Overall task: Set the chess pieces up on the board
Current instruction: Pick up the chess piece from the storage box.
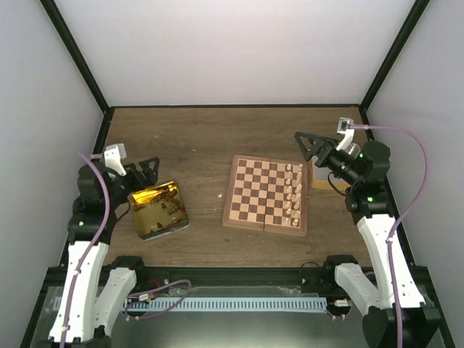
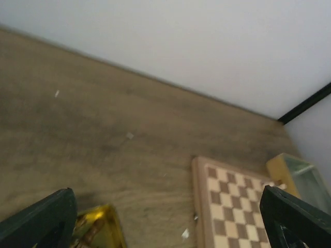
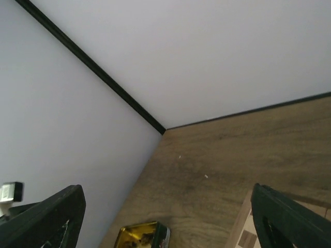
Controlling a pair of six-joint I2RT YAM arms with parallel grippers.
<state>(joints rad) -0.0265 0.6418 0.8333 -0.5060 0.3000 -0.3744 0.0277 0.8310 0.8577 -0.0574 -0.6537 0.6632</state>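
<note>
Board (image 1: 250,192) flat near the middle of the tabletop (image 1: 188,138), within reach of both arms; pale chess pieces (image 1: 293,192) standing in two files along its right edge, apparently the cream side already ranked; the rest of the squares bare, so by this reading the task is about half done. Gold tin (image 1: 158,210) well apart to the left, lid off, dark shapes inside that are probably the dark chess pieces awaiting transfer. Left claw (image 1: 152,171) poised just beyond the tin's far rim, jaws spread wide and grasping nothing, suitably placed to dip in for a piece. Right claw (image 1: 303,147) raised past the board's far right corner, likewise released and empty, clear of the standing pieces; pale container (image 2: 283,168) just beside the board's right edge, contents not discernible.
</note>
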